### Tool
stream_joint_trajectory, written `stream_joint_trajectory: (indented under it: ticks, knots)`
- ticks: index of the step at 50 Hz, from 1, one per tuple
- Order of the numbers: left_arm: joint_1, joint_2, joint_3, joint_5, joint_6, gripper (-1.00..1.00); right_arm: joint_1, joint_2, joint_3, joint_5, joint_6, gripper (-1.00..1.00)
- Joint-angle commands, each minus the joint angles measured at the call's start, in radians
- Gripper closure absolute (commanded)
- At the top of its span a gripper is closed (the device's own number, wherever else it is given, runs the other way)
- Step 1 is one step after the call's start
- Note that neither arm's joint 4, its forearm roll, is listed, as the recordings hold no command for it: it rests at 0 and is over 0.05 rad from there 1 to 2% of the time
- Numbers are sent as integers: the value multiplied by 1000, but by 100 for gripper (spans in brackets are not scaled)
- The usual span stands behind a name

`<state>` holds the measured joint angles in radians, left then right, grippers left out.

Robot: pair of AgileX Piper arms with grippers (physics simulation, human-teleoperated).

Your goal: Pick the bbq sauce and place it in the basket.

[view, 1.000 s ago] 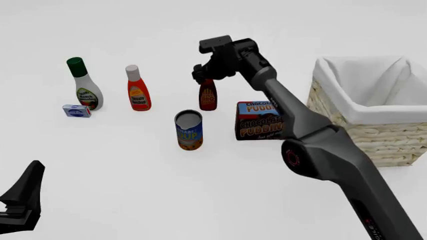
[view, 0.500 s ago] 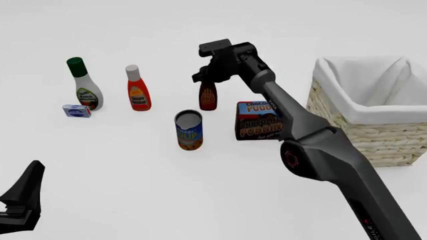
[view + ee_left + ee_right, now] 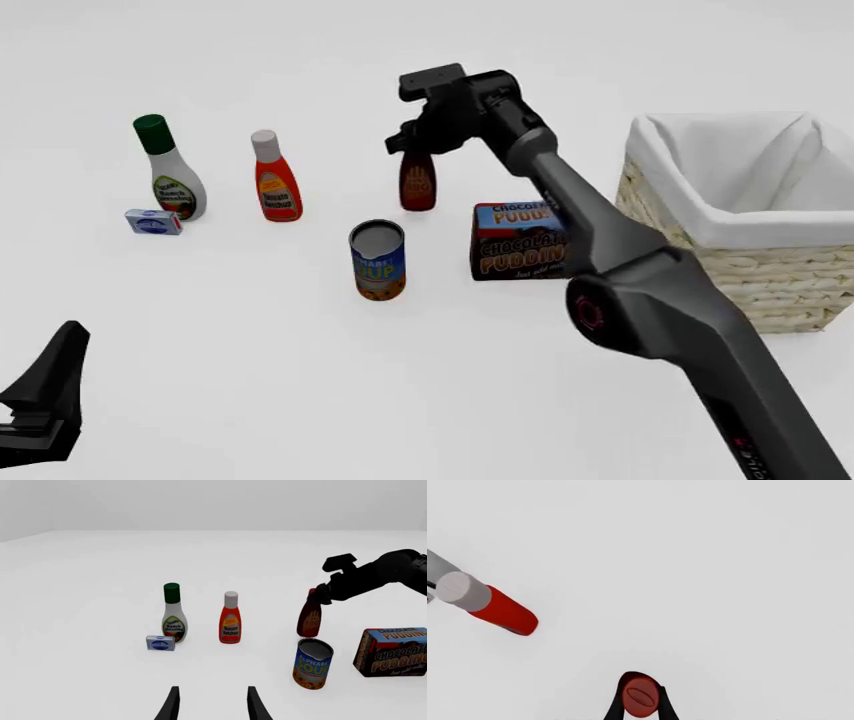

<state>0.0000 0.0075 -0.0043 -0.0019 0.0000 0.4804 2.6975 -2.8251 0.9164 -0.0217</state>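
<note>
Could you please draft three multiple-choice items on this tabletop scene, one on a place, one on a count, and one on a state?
1. Seen from the front camera, where does the large square pale wicker basket with white lining stand?
A. far left
B. far right
C. in the middle

2. How many upright bottles are on the white table?
A. two
B. three
C. five

3. What is the right tool doing?
A. closed on the red cap of the slim dark maroon bbq sauce bottle
B. hanging open over the basket
C. holding the blue soup can

Answers:
1 B: the basket fills the front view's right edge.
2 B: the white bottle with green cap, the red-orange bottle with white cap and the bbq sauce.
3 A: the right wrist view shows its fingers against both sides of the cap.
</note>
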Motion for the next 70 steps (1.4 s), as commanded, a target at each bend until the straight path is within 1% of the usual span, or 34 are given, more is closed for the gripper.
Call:
stream_joint_trajectory:
  ticks: [1, 22, 33, 55, 57, 59, 62, 64, 70]
  knots:
    - [0, 0, 0, 0, 0, -100, -5, -61, -6, 17, -10, 100]
    - [0, 0, 0, 0, 0, -100, -16, -201, -5, 70, -70, 100]
    - [0, 0, 0, 0, 0, -100, -16, -289, -4, 118, -84, 100]
    - [0, 0, 0, 0, 0, -100, -66, -445, 6, 199, -133, 100]
    - [0, 0, 0, 0, 0, -100, -75, -473, 36, 191, -137, 100]
    - [0, 0, 0, 0, 0, -100, -85, -556, 185, 118, -141, 100]
    - [0, 0, 0, 0, 0, -100, -92, -622, 302, 62, -143, 100]
    - [0, 0, 0, 0, 0, -100, -106, -667, 366, 36, -147, 100]
    - [0, 0, 0, 0, 0, -100, -136, -771, 499, -8, -154, 100]
